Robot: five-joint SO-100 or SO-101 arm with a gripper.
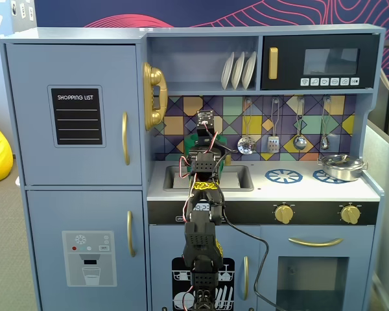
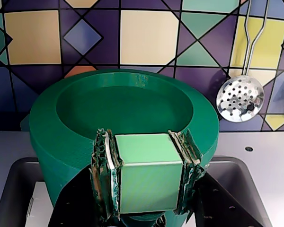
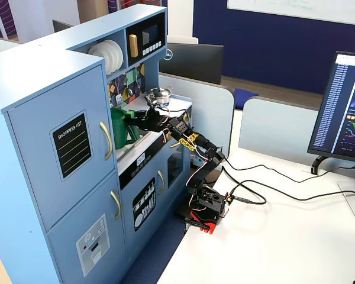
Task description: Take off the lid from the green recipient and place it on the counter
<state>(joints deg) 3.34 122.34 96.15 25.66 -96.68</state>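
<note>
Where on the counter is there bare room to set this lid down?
Bare white counter lies between the sink and the near blue burner ring. Crowded: the far right, where the silver pot sits, and the sink under the claw.

Three white plates (image 1: 239, 69), four hanging utensils (image 1: 246, 144), two blue burner rings (image 1: 283, 175).

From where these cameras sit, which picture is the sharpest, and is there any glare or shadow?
The wrist view is sharpest: the lid and the skimmer look crisp, with soft sheen on the lid's rim and shadow under the hand. In a fixed view the pot shows bright glints. In the other fixed view the green recipient is small and soft.
</note>
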